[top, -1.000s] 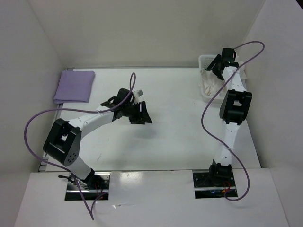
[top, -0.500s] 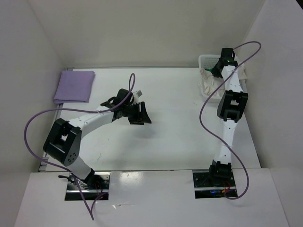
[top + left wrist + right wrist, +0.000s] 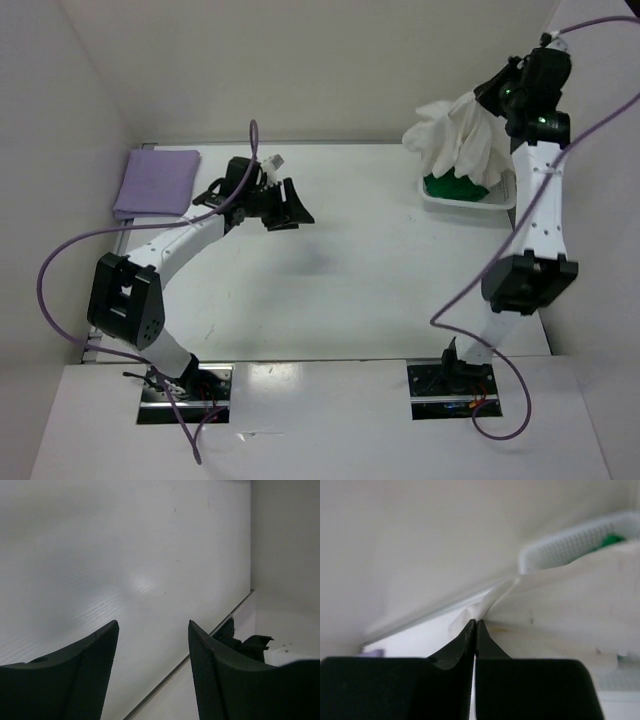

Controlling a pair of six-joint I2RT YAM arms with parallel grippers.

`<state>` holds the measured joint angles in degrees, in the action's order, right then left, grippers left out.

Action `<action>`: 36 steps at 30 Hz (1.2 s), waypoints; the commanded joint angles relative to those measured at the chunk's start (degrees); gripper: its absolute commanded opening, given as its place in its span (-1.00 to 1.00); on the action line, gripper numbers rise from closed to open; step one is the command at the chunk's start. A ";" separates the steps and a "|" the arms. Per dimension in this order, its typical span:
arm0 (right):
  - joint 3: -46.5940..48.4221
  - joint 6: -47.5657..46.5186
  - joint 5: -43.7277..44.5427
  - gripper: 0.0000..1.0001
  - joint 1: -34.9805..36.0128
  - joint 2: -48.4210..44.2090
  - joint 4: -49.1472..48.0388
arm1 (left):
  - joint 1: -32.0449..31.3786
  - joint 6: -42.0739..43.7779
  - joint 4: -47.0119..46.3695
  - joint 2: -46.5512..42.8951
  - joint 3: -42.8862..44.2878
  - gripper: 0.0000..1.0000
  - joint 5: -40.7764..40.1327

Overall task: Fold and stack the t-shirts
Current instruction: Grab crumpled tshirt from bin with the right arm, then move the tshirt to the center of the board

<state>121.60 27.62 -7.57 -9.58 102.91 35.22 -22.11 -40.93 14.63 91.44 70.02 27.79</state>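
Observation:
My right gripper [image 3: 497,96] [image 3: 475,621] is shut on the off-white t-shirt [image 3: 455,140] [image 3: 570,605] and holds it up above the basket, the cloth hanging bunched below the fingertips. A bright green t-shirt [image 3: 455,187] [image 3: 610,540] lies inside the basket. The lavender t-shirt [image 3: 157,181] lies folded at the table's back left corner. My left gripper [image 3: 291,210] [image 3: 152,627] hovers open over the bare table, a little right of the lavender shirt, with nothing between its fingers.
The white mesh basket [image 3: 505,200] [image 3: 570,542] stands at the table's back right, by the right wall. White walls close in the table on the left, back and right. A purple cable loops off each arm.
My right gripper shut on the off-white shirt in the basket and rose with it, uncovering the green shirt. My left arm swung toward the back of the table.

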 commanded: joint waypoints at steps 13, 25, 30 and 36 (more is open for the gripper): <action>5.05 18.94 -40.84 -0.95 21.53 -13.80 -25.27 | 25.79 -10.92 -4.79 -12.33 -2.78 0.37 7.45; -42.58 12.76 -27.58 -0.20 12.67 -8.27 -29.48 | 32.14 -6.19 -0.23 -15.32 -0.59 0.41 2.63; -41.36 3.07 -12.05 0.24 16.85 -10.18 -15.81 | 28.35 1.19 5.56 -15.33 -5.14 0.44 -3.78; -43.28 -0.18 -6.94 -0.71 34.92 -13.00 -10.53 | 28.35 5.07 10.50 -15.33 -10.77 0.44 -7.84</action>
<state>77.36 32.18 -19.51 14.44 94.83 21.98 5.96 -39.83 21.04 77.32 61.67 23.29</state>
